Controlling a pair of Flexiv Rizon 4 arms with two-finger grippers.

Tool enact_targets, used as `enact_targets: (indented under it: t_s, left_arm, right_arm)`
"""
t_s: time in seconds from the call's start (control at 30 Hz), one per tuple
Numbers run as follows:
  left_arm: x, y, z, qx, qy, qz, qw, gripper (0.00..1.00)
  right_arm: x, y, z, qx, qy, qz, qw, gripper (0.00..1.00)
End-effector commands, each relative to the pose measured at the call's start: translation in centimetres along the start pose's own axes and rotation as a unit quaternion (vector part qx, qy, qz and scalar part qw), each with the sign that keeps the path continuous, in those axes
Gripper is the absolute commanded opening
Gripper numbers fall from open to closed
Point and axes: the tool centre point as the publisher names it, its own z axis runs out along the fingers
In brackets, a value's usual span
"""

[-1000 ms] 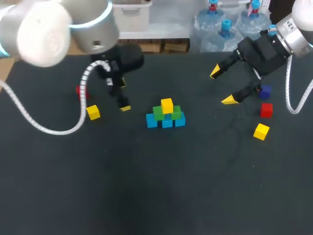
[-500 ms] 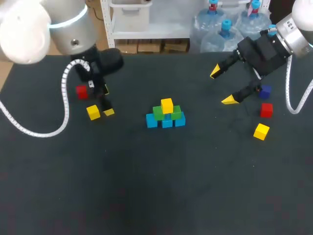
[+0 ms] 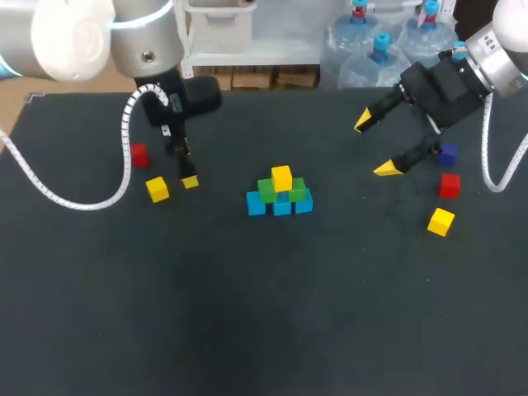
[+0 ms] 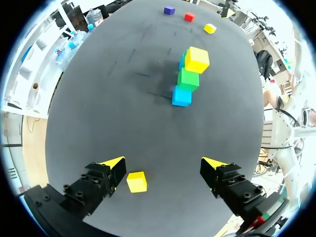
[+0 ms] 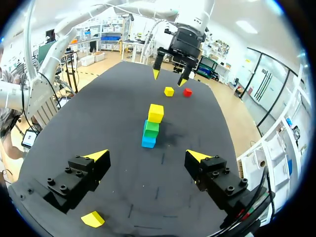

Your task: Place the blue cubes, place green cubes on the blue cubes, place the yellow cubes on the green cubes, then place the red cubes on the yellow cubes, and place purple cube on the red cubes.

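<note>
On the black bench [image 3: 247, 330], the left tool [image 3: 184, 165], released and empty, hangs at nine o'clock from the cube stack [image 3: 280, 196]. The right tool [image 3: 375, 146], also released, hangs at two o'clock. The stack has three blue cubes, two green above, one yellow on top. The left yellow cube [image 3: 157, 189] lies just beside the left tool. The purple cube [image 3: 448, 153], red cube [image 3: 449, 185] and right yellow cube [image 3: 441, 221] lie at three o'clock.

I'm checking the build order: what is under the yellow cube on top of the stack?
The yellow cube rests on green cubes showing at both its sides, above a row of blue cubes. Where the greens meet beneath it is covered.
</note>
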Motion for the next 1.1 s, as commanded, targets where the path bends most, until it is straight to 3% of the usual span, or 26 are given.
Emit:
enact_targets:
  t_s: [0.03,0.3,0.5,0.73,0.9,1.03,1.1]
  left_arm:
    - [0.0,0.2,0.0,0.002,0.001,0.002,1.0,1.0]
    - [0.0,0.2,0.0,0.002,0.001,0.002,1.0,1.0]
    - [2.5,-1.1,-0.1,0.014,0.033,-0.073,0.997,1.0]
    - [3.8,-3.4,1.1,0.044,0.057,-0.141,0.987,1.0]
    - [3.6,-4.2,0.0,0.019,0.101,-0.194,0.976,1.0]
    - [3.6,-4.5,-0.4,-0.001,0.094,-0.214,0.972,1.0]
    - [3.7,-4.3,0.1,-0.011,0.082,-0.197,0.977,1.0]
  right_arm:
    - [0.0,0.0,0.0,0.001,0.0,0.0,1.0,1.0]
    - [0.0,0.0,0.0,0.001,0.0,0.0,1.0,1.0]
    - [0.0,0.0,0.0,0.001,0.0,0.0,1.0,1.0]
    - [0.0,0.0,0.0,0.001,0.0,0.0,1.0,1.0]
    - [0.0,0.0,0.0,0.001,0.0,0.0,1.0,1.0]
    - [0.0,0.0,0.0,0.001,0.0,0.0,1.0,1.0]
    - [0.0,0.0,0.0,0.001,0.0,0.0,1.0,1.0]
